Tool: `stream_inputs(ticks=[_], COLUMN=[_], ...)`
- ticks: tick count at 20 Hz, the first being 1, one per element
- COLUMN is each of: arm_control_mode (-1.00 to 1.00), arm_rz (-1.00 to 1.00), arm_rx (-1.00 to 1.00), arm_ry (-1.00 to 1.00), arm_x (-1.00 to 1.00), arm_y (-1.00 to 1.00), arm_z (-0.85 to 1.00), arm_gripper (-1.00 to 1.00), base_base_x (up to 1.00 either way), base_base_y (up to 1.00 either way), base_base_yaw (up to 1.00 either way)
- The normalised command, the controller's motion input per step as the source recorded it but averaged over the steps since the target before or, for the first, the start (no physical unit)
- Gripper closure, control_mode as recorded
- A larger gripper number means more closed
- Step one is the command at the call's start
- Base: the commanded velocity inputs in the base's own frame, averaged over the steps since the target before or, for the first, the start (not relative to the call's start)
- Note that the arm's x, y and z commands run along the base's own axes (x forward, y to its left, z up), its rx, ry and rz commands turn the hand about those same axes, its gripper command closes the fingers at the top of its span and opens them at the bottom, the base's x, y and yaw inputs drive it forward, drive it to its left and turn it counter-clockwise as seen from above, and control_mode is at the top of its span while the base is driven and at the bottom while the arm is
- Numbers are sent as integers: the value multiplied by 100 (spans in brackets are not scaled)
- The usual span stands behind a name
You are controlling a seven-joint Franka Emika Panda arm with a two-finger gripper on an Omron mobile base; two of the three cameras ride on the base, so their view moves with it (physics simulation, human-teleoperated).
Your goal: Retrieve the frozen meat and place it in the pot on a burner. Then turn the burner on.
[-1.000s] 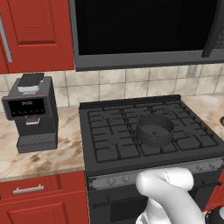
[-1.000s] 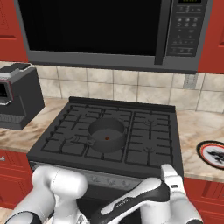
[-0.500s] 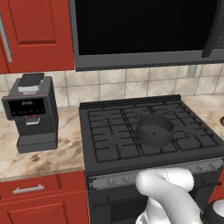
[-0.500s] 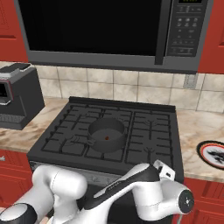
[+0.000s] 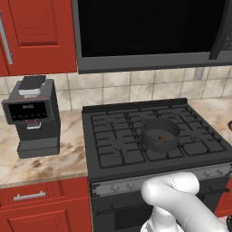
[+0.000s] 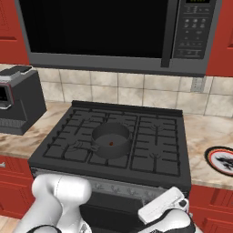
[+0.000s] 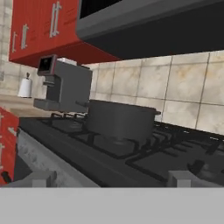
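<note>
Ahead of the end effector [image 7: 112, 180], whose grip I cannot tell, the round dark grey metal pot [image 7: 119, 119] holds the tiny dark red meat lump [image 5: 159, 137].

i see a dark coffee machine [image 5: 34, 115] standing on the marble counter [image 5: 50, 161] to the left of the stove, under red upper cabinets [image 5: 38, 36]. a black microwave [image 6: 109, 34] hangs above the beige tiled backsplash [image 6: 136, 93]. a round black-and-white plate [image 6: 221, 159] lies on the counter at the right, and a white paper towel roll [image 7: 25, 86] stands beyond the machine.
</note>
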Motion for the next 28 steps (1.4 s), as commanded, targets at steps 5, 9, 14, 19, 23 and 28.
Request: stream_inputs(ticks=[5,9,14,19,23,28], arm_control_mode=[-100,-100,-100,-100,-100,-100], arm_rz=[-10,-14,-29,-36,-34,-19], arm_rx=[3,0,0,0,0,5], arm_ry=[0,0,0,-9,-13,-15], arm_x=[-2,0,0,0,0,5], arm_y=[9,19,41,37,50,44], arm_z=[-8,-36,-76,-75,-53,0], arm_gripper=[-100,-100,-100,-100,-100,-100], base_base_x=[0,0,0,0,0,0], base_base_y=[0,0,0,0,0,0], base_base_yaw=[0,0,0,0,0,0])
